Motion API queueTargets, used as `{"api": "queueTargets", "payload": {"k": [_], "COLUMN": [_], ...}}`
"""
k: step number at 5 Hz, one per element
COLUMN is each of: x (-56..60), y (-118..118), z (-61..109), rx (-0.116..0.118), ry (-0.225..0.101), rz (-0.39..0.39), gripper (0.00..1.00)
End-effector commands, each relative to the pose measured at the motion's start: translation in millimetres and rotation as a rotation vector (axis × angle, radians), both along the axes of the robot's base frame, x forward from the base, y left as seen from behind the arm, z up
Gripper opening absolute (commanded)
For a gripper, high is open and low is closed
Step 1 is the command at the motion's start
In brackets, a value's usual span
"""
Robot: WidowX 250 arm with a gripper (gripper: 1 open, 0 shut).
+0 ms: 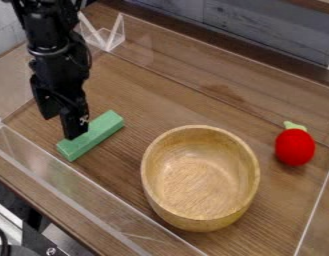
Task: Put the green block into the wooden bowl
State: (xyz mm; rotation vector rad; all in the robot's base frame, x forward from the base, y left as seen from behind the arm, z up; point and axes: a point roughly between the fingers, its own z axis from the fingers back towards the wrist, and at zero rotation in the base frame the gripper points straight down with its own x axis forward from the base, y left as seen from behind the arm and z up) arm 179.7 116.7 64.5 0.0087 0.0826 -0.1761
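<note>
The green block (100, 133) is a flat green bar lying on the wooden table at the left, angled from lower left to upper right. My black gripper (65, 122) points straight down with its fingers (76, 123) apart and nothing between them. It stands over the block's left end, hiding part of it; whether it touches the block cannot be told. The wooden bowl (200, 176) is round, light tan and empty, and stands to the right of the block, near the front.
A red strawberry-like toy (295, 146) lies at the right, beyond the bowl. Clear plastic walls (47, 160) enclose the table surface along the front and left.
</note>
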Motion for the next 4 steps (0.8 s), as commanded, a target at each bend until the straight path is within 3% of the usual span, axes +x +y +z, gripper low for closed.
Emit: {"api": "queueTargets", "payload": {"k": [1,4], "x": [4.8,12.1], "y": [3.6,4.4], "z": [-5.0,-16.5], "rx": [0.001,-0.021], "ry": [-0.028,-0.046], "rz": [0.007,0.011], "gripper": [1.00,1.00]}}
